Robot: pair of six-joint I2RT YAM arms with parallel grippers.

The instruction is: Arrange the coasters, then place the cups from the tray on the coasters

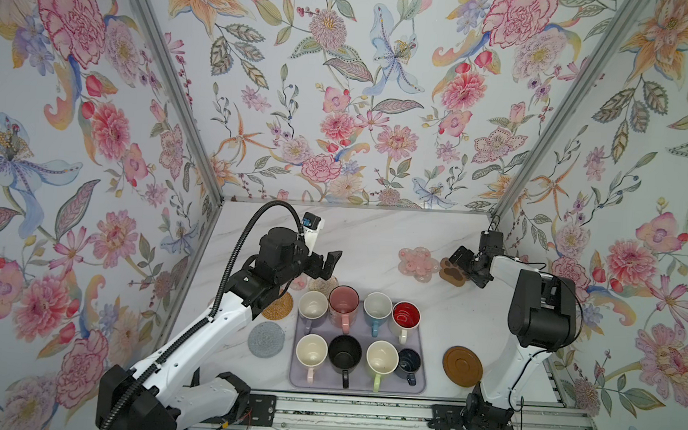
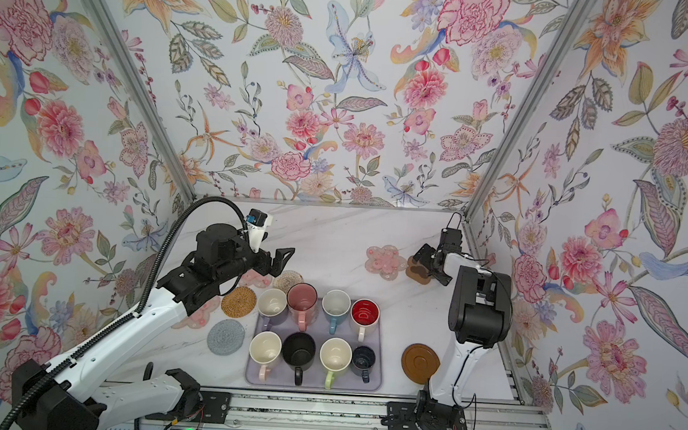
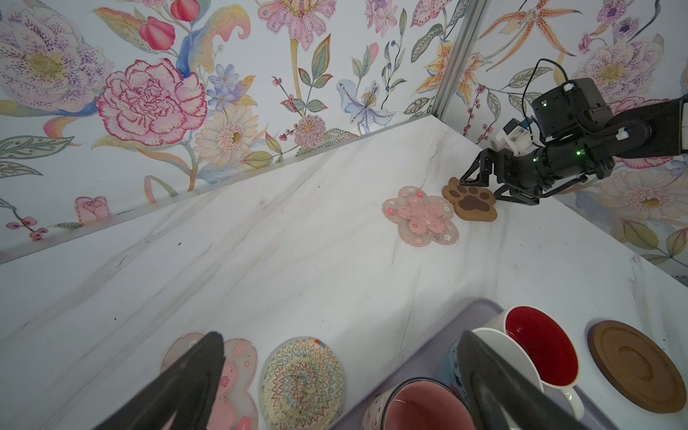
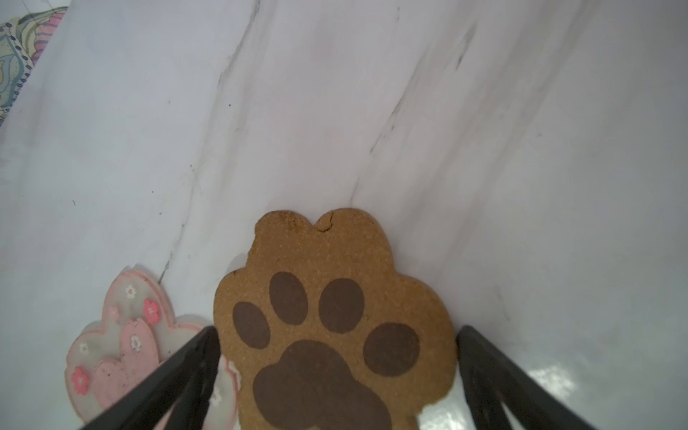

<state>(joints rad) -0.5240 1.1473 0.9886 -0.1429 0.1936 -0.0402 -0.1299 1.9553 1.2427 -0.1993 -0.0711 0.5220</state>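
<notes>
Eight mugs are counted on the tray (image 1: 360,384), upright, in two rows of four. Far row, left to right: lavender mug (image 1: 313,306), pink mug (image 1: 344,302), blue mug (image 1: 377,306), white mug with red inside (image 1: 405,316). Near row: cream-pink mug (image 1: 311,351), black mug (image 1: 345,351), light green mug (image 1: 382,357), small navy mug (image 1: 409,361). Eight coasters are counted, all off the tray and laid flat on the marble table (image 1: 374,234). Left of the tray: grey knitted coaster (image 1: 266,339) beside the near row, rattan coaster (image 1: 278,307) beside the far row, and one pink flower coaster (image 2: 199,317) farther left, partly hidden under the left arm (image 2: 123,325). Just past the tray's far left corner: beige woven coaster (image 1: 324,283) and a second pink flower coaster (image 2: 254,278), side by side. Right of the tray, by the near row: brown disc coaster (image 1: 463,366). Well past the tray's far right corner: third pink flower coaster (image 1: 417,263) and paw coaster (image 1: 453,272), edge to edge. The left gripper (image 1: 328,264) is held above the two coasters past the far left corner, jaws spread wide, nothing gripped. The right gripper (image 4: 338,333) is lowered at the paw coaster, jaws spread wide, one finger on each side of it, not clamped; contact cannot be told.
</notes>
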